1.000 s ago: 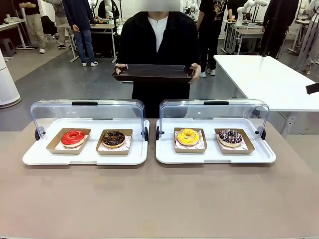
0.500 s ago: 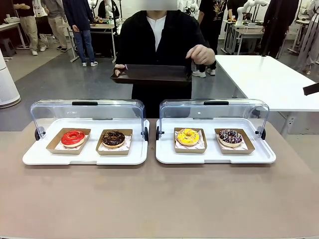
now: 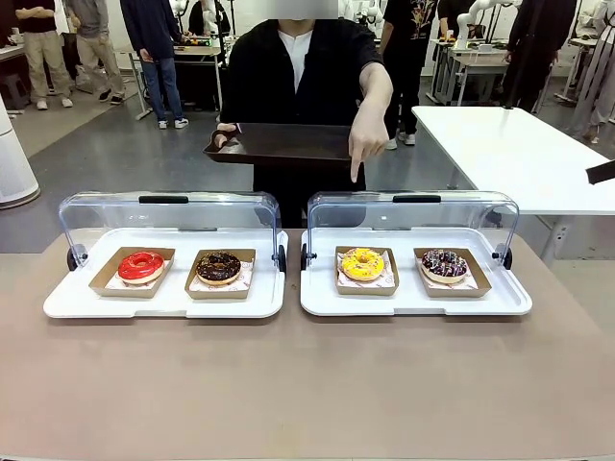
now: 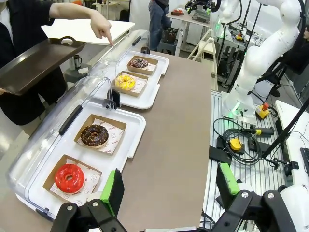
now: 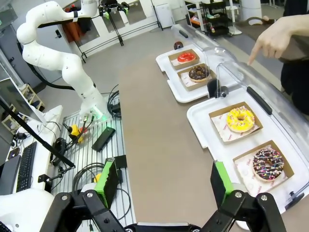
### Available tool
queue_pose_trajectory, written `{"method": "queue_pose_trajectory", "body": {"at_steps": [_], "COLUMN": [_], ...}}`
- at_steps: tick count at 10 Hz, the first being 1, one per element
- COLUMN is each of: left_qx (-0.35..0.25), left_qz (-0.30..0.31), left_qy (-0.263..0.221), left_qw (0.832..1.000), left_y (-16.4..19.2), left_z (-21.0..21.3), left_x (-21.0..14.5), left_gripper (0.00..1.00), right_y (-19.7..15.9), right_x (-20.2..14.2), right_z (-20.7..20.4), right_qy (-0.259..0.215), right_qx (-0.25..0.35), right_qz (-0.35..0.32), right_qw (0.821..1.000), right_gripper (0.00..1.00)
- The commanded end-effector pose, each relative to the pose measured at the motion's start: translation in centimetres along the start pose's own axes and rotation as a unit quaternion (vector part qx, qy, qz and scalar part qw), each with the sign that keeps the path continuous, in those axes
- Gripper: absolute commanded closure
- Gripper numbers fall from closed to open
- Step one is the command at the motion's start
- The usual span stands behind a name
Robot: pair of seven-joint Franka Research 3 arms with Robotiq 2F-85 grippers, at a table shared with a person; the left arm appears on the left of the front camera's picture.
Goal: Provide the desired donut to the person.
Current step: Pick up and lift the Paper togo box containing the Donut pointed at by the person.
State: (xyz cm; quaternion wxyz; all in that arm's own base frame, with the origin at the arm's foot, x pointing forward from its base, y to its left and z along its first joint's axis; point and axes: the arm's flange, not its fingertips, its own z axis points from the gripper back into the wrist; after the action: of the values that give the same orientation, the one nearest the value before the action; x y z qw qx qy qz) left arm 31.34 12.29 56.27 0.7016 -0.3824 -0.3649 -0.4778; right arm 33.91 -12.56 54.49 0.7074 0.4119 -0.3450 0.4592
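A person in a loose black long-sleeved top with a white collar point(image 3: 298, 86) stands at the far side of the counter point(image 3: 307, 384). One hand point(image 3: 367, 139) points its forefinger straight down; the other hand point(image 3: 223, 137) holds a dark brown rectangular serving tray point(image 3: 279, 144) level at the waist. Below the fingertip, a yellow-glazed ring donut point(image 3: 362, 262) lies flat on paper in an open brown cardboard tray point(image 3: 342, 284), the left of two in a white display tray point(image 3: 413, 303) under a raised clear lid point(image 3: 413, 206).
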Motion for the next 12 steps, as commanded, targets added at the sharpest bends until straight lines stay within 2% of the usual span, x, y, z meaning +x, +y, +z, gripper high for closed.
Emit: {"method": "queue_pose_trajectory", "body": {"at_steps": [1, 12], "left_qx": [-0.001, -0.001], "left_qz": [-0.003, -0.003], "left_qy": [-0.002, -0.002], "left_qw": [1.0, 1.0], "left_y": [0.03, 0.03], "left_z": [0.06, 0.06], "left_x": [0.07, 0.07], "left_gripper": [0.0, 0.0], "right_y": [0.07, 0.07], "right_x": [0.11, 0.11], "right_z": [-0.01, -0.01], "right_qy": [-0.004, -0.004], "right_qx": [0.003, 0.003], "right_qz": [0.003, 0.003], "right_qw": [1.0, 1.0], "right_gripper": [0.0, 0.0]}}
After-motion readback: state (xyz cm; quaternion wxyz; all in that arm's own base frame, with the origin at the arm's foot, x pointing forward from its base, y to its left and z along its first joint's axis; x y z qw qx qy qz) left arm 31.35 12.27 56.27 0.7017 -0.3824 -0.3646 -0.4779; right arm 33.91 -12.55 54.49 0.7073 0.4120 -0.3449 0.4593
